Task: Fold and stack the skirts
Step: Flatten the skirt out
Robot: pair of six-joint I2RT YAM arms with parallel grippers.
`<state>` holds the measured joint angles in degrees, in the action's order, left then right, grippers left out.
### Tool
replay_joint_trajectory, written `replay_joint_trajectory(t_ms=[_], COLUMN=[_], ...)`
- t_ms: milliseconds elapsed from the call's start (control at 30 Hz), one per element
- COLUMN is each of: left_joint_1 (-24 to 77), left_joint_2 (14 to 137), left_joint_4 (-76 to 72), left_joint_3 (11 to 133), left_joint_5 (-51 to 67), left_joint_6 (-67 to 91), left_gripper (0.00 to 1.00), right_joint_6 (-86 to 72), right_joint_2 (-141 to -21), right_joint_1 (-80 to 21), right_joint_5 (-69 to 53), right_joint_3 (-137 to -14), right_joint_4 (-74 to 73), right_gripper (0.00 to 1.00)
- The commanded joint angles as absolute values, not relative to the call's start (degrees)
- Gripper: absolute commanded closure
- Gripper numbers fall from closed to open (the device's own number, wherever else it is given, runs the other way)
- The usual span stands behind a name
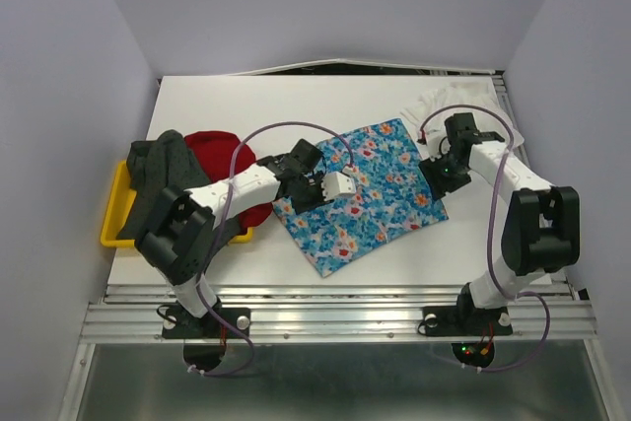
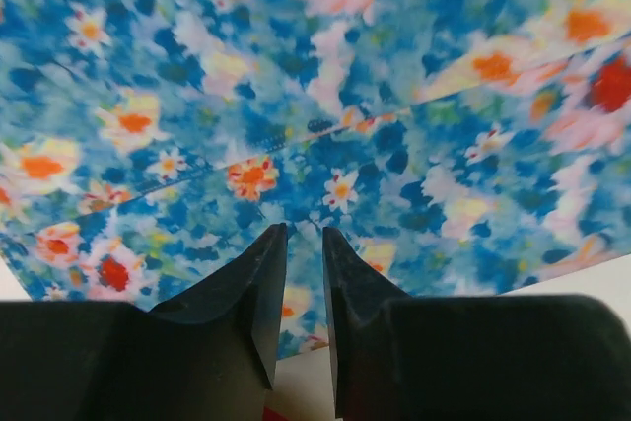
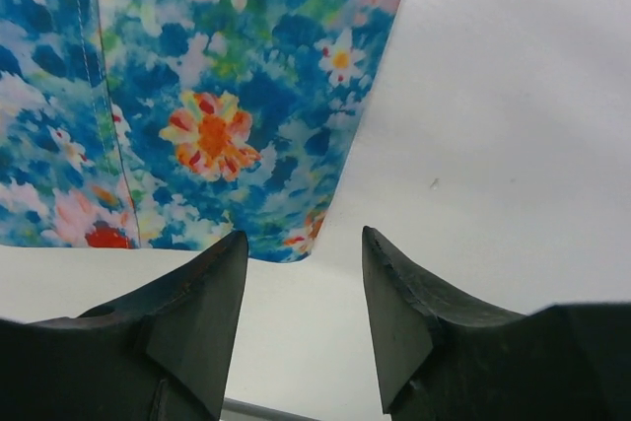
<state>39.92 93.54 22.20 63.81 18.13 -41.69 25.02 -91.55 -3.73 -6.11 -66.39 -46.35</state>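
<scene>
Well, at the far left a yellow tray (image 1: 111,216) sits at the table's (image 1: 296,96) left edge. The dark grey skirt (image 1: 158,176) is heaped over it, its near part hidden behind the left arm. The red skirt (image 1: 212,148) lies bunched just beside the grey one, and the arm crosses it, so how much of it lies in the tray cannot be told. The left gripper (image 2: 304,234) hovers over the left edge of the blue flowered skirt (image 1: 380,194), its jaws a narrow slit apart with nothing between them. That skirt lies flat mid-table, folded to a rough rectangle and turned askew, its long axis running from near left to far right. A stitched seam crosses it in the left wrist view. The right gripper (image 3: 306,239) hangs at the skirt's right corner, jaws well parted and empty, the corner partly under them. Beyond it at the far right lies the white skirt (image 1: 444,99), pale against the table and partly behind the arm, its outline hard to make out
</scene>
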Motion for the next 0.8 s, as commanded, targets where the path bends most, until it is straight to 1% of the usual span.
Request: replay_joint_trajectory(t_ms=[0, 100, 167, 200, 233, 433, 567, 600, 667, 767], left_joint_1=[40.7, 41.7, 42.8, 44.7, 46.0, 56.2, 61.0, 62.5, 64.1, 67.0], left_joint_2=[95.4, 98.4, 100.2, 100.8, 101.2, 105.6, 106.3, 107.0, 107.5, 108.5], left_joint_4=[25.8, 27.1, 27.7, 28.0, 28.7, 29.3, 30.1, 31.4, 32.1, 32.9], left_joint_3=[62.8, 61.6, 60.8, 60.1, 59.7, 58.9, 62.1, 64.4, 66.5, 70.4], left_joint_5=[11.9, 10.5, 10.6, 10.9, 11.2, 15.8, 20.1, 24.7, 27.2, 30.5], left_joint_6=[-50.2, -52.6, -52.9, -53.1, -53.1, -49.1, -46.1, -44.8, -43.1, -41.0], left_gripper=[0.72, 0.80, 0.83, 0.84, 0.88, 0.97, 0.97, 0.97, 0.97, 0.95], right_joint_6=[23.6, 24.3, 24.4, 24.6, 24.8, 25.6, 25.9, 25.9, 25.8, 25.8], right_joint_2=[-92.9, -95.3, -96.4, -96.9, -98.0, -103.9, -106.4, -107.0, -108.9, -110.8], right_joint_1=[-3.4, -2.3, -1.8, -1.8, -1.8, -1.8, -1.8, -1.8, -1.8, -1.8], right_joint_5=[-5.1, -3.9, -3.8, -3.9, -3.7, -2.6, -2.0, -2.3, -2.7, -4.5], right_joint_3=[-64.4, -63.5, -63.5, -63.5, -63.6, -66.5, -69.4, -71.2, -73.5, -77.6], right_joint_4=[-47.6, -46.2, -45.8, -45.5, -44.7, -42.1, -40.1, -39.6, -39.6, -40.3], right_gripper=[0.45, 0.47, 0.48, 0.48, 0.49, 0.55, 0.56, 0.56, 0.56, 0.57])
